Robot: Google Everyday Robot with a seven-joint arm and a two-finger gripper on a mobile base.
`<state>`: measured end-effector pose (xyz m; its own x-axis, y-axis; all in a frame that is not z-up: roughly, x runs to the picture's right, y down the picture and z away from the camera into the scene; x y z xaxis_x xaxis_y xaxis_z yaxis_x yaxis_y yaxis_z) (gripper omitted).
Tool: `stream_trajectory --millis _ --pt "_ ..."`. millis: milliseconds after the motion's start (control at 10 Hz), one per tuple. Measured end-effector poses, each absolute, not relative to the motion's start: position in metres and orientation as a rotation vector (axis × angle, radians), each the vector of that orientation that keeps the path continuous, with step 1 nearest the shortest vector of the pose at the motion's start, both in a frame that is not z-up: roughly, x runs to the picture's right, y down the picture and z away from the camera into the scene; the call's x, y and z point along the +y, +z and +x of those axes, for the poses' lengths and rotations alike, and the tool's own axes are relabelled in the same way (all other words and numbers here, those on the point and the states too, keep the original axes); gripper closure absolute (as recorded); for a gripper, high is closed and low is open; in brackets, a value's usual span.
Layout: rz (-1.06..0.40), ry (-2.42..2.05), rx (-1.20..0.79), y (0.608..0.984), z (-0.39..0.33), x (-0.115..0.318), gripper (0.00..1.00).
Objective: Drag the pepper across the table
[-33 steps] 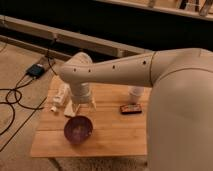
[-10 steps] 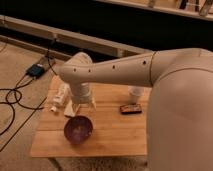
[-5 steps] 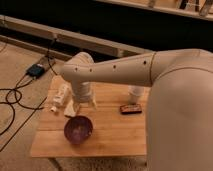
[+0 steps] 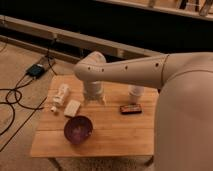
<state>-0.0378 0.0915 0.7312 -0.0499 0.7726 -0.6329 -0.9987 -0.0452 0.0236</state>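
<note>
Pepper unseen; jaws spread, well above table behind purple bowl, contents indistinct

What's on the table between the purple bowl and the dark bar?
Just bare wood of the table between purple bowl and dark bar, in the camera view. The gripper is farther back, well above the table.

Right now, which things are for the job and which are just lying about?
Job: table, tool hanging over its back middle; pepper not visible.
Lying about: purple bowl, dark bar, white cup, white bottle, pale block.
</note>
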Motion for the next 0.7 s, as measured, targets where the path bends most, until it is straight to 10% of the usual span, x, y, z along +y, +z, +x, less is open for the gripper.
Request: stream_trajectory --millis 700 --pt "-0.496 1.693 0.622 0.732 0.040 0.127 0.35"
